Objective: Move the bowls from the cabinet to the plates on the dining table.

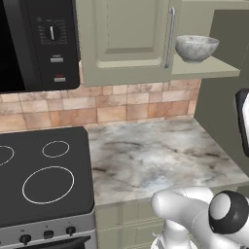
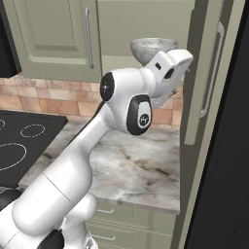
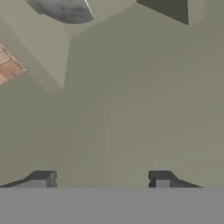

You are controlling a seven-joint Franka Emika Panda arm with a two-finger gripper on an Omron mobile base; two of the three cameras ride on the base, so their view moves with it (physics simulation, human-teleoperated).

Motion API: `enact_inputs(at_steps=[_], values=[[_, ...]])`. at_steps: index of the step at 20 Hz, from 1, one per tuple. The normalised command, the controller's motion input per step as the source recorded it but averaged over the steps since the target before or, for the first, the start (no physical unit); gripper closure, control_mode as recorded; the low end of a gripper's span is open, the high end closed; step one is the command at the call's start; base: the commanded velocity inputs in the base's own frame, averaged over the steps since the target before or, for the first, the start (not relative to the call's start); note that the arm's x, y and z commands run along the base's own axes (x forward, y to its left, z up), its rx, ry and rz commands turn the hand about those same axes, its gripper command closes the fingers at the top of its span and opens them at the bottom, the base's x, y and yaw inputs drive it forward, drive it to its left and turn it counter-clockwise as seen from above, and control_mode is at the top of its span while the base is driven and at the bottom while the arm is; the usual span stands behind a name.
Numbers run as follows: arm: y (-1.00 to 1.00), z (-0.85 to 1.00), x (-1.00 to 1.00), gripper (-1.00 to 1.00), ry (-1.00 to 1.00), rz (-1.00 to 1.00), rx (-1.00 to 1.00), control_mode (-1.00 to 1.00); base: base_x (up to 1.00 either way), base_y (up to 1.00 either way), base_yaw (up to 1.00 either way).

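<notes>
The end effector (image 3: 101, 180) hangs with jaws wide apart, holding nothing. Beyond the grey-veined marble countertop (image 1: 155, 155) and brick-tile backsplash (image 1: 112, 104), the mottled grey stone-like bowl (image 1: 196, 47) sits near the shelf's front edge in the open sage-green cabinet (image 1: 127, 41).

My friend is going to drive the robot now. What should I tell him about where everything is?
Gripper: open, holding nothing, fingertips wide apart in the hand view, facing the inside of the cabinet.
Grey bowl: on the shelf of the open cabinet, upright, untouched. In the hand view it sits at the far top edge, so the hand is not on it yet.
Cabinet door: swung open on the right.
Done: the cabinet is open and the arm is raised toward the shelf.
Left: reach the grey bowl, grasp it, carry it to a plate on the dining table, then do the other bowl.
</notes>
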Motion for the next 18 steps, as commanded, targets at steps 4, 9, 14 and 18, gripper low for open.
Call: enact_inputs(at_steps=[4,9,14,18], values=[[-0.27,-0.01,0.0,-1.0,0.0,0.0,0.0,-1.0,0.0,0.0,0.0],[0.29,-0.22,-0.12,-1.0,0.0,-0.01,0.1,-1.0,0.0,0.0,0.0],[0.4,-0.2,-0.12,-1.0,0.0,-0.03,0.29,-1.0,0.0,0.0,0.0],[0.27,-0.02,0.0,-1.0,0.0,-0.01,0.33,-1.0,0.0,0.0,0.0]])
